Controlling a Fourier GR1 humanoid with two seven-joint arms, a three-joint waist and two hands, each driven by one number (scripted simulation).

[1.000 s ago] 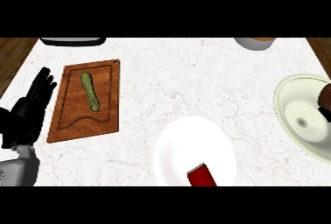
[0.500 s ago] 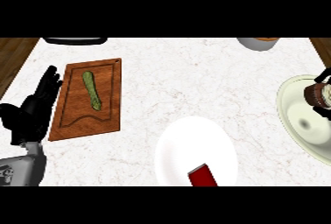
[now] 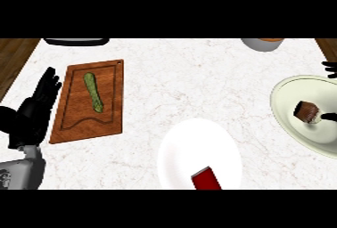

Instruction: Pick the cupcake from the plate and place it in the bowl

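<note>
So we see the cupcake (image 3: 306, 111) sitting tilted inside the bowl (image 3: 289, 89), white plate (image 3: 197, 151) nearby; left hand (image 3: 33, 111) rests fingers straight by the cutting board (image 3: 89, 129), right hand (image 3: 329, 67) barely peeks in, can't tell its state

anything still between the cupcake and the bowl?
No. The cupcake already lies inside the bowl, tipped on its side. The right hand shows only at the right edge, with one fingertip reaching over the bowl's inside up to the cupcake.

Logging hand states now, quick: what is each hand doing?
Left hand: open, resting beside the cutting board.
Right hand: only fingertips show; cannot be told.
</note>
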